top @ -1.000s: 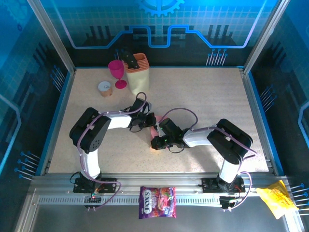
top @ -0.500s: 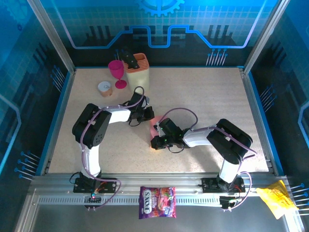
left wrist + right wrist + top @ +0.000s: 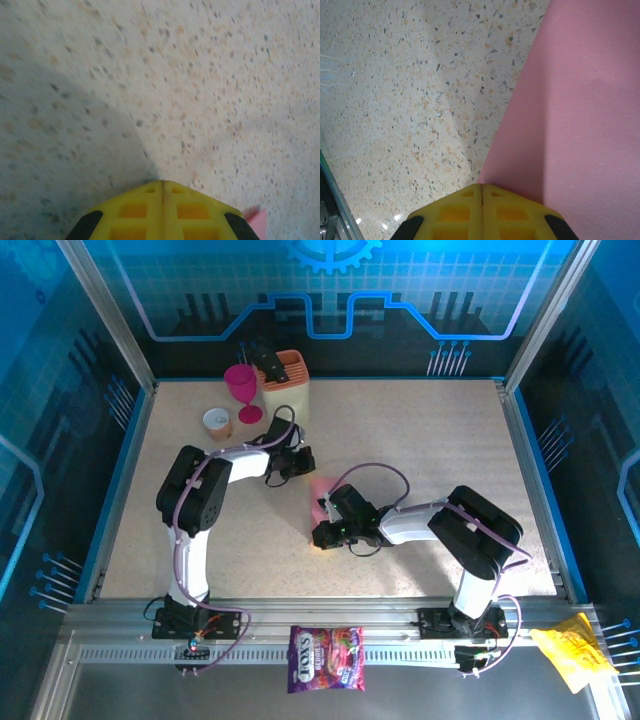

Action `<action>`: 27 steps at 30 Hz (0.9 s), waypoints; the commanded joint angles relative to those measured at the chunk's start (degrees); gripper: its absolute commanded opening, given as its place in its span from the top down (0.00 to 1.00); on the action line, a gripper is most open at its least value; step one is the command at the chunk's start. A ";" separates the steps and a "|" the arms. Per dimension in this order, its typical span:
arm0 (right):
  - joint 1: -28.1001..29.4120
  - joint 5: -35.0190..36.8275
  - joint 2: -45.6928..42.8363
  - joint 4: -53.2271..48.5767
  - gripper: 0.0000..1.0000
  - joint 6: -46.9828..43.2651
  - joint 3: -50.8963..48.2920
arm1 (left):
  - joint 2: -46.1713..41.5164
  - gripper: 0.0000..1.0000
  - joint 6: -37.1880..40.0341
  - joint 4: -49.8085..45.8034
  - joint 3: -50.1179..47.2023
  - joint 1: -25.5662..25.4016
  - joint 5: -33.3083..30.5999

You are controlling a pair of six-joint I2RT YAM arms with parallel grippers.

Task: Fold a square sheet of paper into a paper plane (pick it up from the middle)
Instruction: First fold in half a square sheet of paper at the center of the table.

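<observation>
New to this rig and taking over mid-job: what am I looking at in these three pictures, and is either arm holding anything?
Two small robot arms are bolted at the near edge of a speckled table. The overhead picture looks down from behind them: left arm on the left, right arm on the right. The other two pictures come from a camera on each wrist. The yellow block at the bottom is that arm's jaws, shut in both, with nothing visible between them. The pink paper lies mid-table, and the right wrist picture shows that paper flat beside the right arm's jaws. Back left stand a pink goblet, a beige knife block and a small cup. A candy bag and a yellow wrapper lie on the front rail.
</observation>
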 commanded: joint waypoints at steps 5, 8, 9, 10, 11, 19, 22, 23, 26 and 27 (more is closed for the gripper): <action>1.76 2.01 5.02 -18.27 1.00 -1.22 -2.60 | -1.31 1.00 2.97 -4.34 3.99 3.39 -6.12; 1.72 1.05 3.19 -19.54 1.00 -1.33 0.55 | -5.66 1.00 3.30 -5.89 1.96 2.51 -4.74; 1.72 0.97 2.27 -20.25 1.00 -1.46 1.89 | -7.42 0.99 3.53 -6.23 0.69 2.00 -4.39; 1.72 1.01 1.23 -20.74 1.00 -1.50 3.05 | -8.94 0.99 3.63 -6.49 -0.49 1.61 -4.03; 1.63 0.84 0.11 -21.53 1.00 -1.67 4.44 | -10.39 0.99 3.63 -6.67 -1.82 1.14 -3.57; -2.01 1.34 -12.27 -27.96 1.00 -3.51 12.16 | -20.57 0.97 0.82 -6.43 -10.86 -2.11 -1.84; -5.40 2.35 -16.61 -29.73 1.00 -3.83 11.88 | -23.05 0.95 -0.74 -5.28 -13.10 -3.21 -1.43; -6.49 2.69 -17.91 -29.89 1.00 -3.75 11.27 | -23.40 0.94 -0.76 -5.39 -13.39 -3.74 -1.28; -9.32 4.32 -22.14 -28.87 1.00 -3.08 8.78 | -24.11 0.92 -0.45 -5.98 -13.90 -5.71 -1.31; -10.05 5.62 -23.35 -29.03 1.00 -3.04 7.20 | -24.11 0.91 -0.15 -5.88 -14.00 -6.38 -1.35</action>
